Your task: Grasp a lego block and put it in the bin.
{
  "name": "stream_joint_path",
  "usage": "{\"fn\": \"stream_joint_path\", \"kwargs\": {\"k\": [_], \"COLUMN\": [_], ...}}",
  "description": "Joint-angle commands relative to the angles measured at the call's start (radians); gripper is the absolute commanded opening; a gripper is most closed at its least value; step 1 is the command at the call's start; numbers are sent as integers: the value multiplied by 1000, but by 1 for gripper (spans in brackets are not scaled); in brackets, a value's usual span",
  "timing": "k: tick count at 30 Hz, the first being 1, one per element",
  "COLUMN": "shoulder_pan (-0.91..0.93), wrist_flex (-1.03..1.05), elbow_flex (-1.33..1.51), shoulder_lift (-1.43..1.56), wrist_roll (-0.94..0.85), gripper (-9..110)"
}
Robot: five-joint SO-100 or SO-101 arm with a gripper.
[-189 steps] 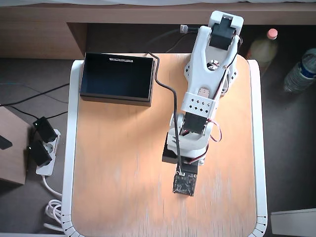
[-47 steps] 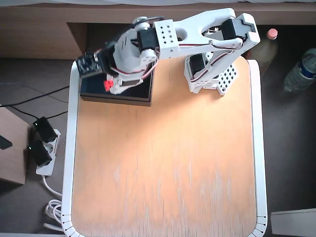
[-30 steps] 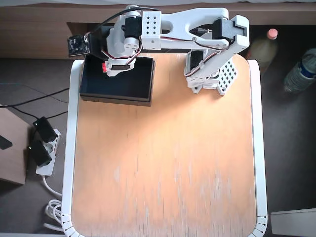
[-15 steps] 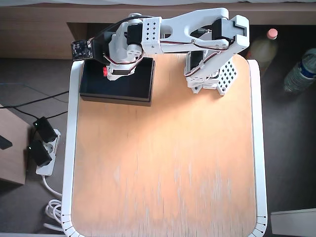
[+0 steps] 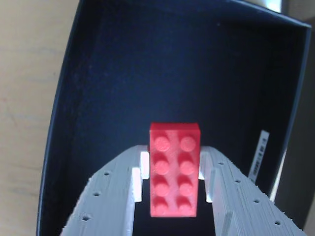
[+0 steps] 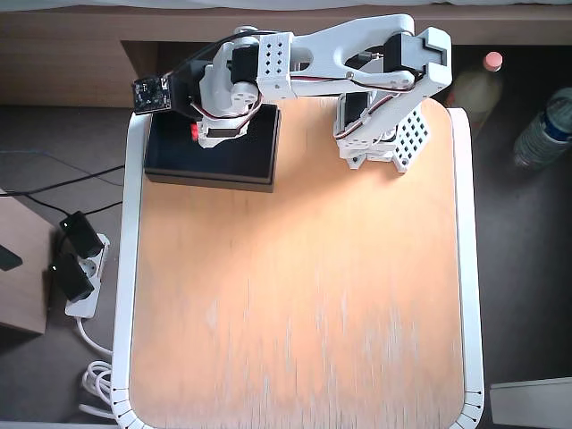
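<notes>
in the wrist view the gripper [image 5: 174, 184] sat nearest the lens, its two white printed fingers [image 5: 110, 196] closed narrowly on the lego block [image 5: 174, 169], pressing against the brick's long side faces while the studded top faced the camera. the block hung above the dark interior of the bin [image 5: 98, 98], well inside its walls, with the white label strip [image 5: 259, 155] on the edge to the right. judging by its look, the brick was light, rigid and hard, with smooth glossy sides that could slip against plastic fingers; the flat parallel long sides seemed the sensible place to pinch, about mid-length, which is roughly where it was held. being stiff, it would likely not deform or break in a short drop. farther off, the overhead view showed the arm [image 6: 349, 54] reaching left over the bin [image 6: 214, 165] at the table's [image 6: 295, 295] far left corner, a speck of red [image 6: 194, 131] visible at the gripper.
</notes>
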Motion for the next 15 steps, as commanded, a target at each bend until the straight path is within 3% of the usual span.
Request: {"fn": "stream_joint_path", "kwargs": {"k": [1, 15], "shoulder_pan": [20, -140], "wrist_flex": [-28, -23], "elbow_flex": [-12, -12], "shoulder_lift": [100, 327], "wrist_roll": [5, -67], "gripper": [14, 16]}}
